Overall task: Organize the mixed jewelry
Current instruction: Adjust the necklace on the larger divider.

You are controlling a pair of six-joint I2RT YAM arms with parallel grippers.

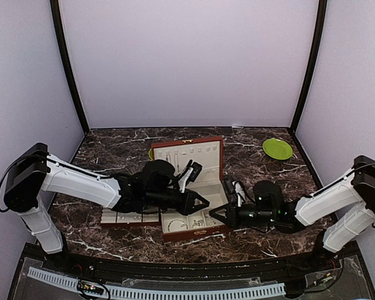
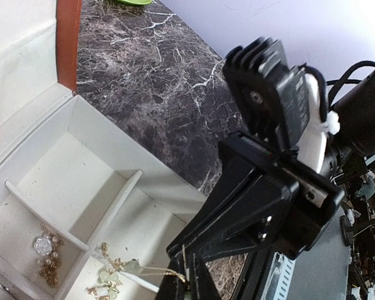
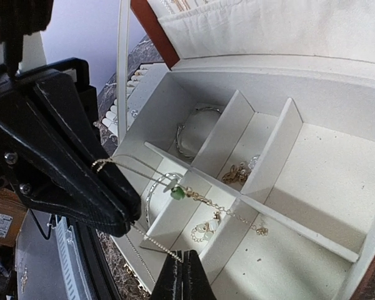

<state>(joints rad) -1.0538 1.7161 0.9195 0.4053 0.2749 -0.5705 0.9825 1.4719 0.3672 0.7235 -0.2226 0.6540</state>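
- Both arms are in over the open jewelry box [image 1: 187,157] at the middle of the bench [image 1: 112,156]. The left hand [image 1: 200,203] reaches in from 9 o'clock and the right hand [image 1: 214,214] from 3 o'clock, tips almost meeting above the front compartments.
- The left hand is clenched on the green-bead necklace [image 3: 177,192]. The fine chain loops over its black finger and strings out across the box, its bead hanging just above the long divider.
- From the left hand's tip a short beaded stretch runs straight to the right hand. That hand is pinched tight on it, so both have the same necklace.
- The chain's far end trails down into a compartment near the box's front, close to some small pale pieces [image 3: 203,232].
- A silver bangle [image 3: 190,128] lies in the end compartment, with gold pieces [image 3: 237,172] one compartment along.
- A cream-lined tray [image 1: 128,217] sits just beside the box at its 9 o'clock.
- A lime-green plate [image 1: 277,148] lies well apart at 2 o'clock.
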